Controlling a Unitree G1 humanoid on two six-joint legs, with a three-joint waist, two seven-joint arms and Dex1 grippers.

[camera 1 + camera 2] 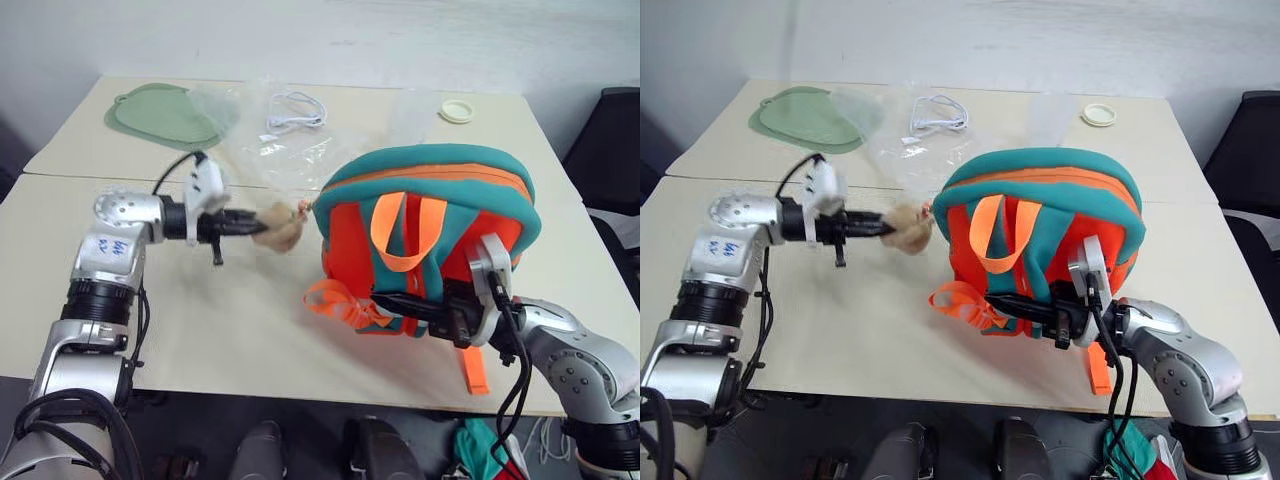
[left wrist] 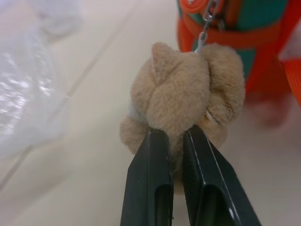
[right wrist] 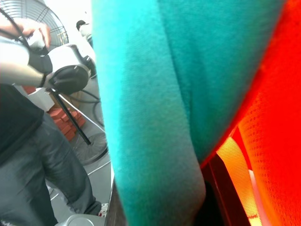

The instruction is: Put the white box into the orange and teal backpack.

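On the pale table (image 1: 250, 330), the orange and teal backpack (image 1: 440, 215) is seen upright at about 3 o'clock, its tan plush charm (image 1: 283, 228) pinched by the left gripper (image 1: 258, 227) at 9 o'clock, while its lower front is gripped by the right gripper (image 1: 385, 300).

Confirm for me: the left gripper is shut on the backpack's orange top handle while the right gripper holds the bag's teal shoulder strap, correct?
Not quite. The left gripper is shut on the tan plush charm that hangs by a small chain off the side of the orange and teal backpack, not on the top handle. The left wrist view shows it plainly. The right gripper does hold the bag's teal shoulder strap.
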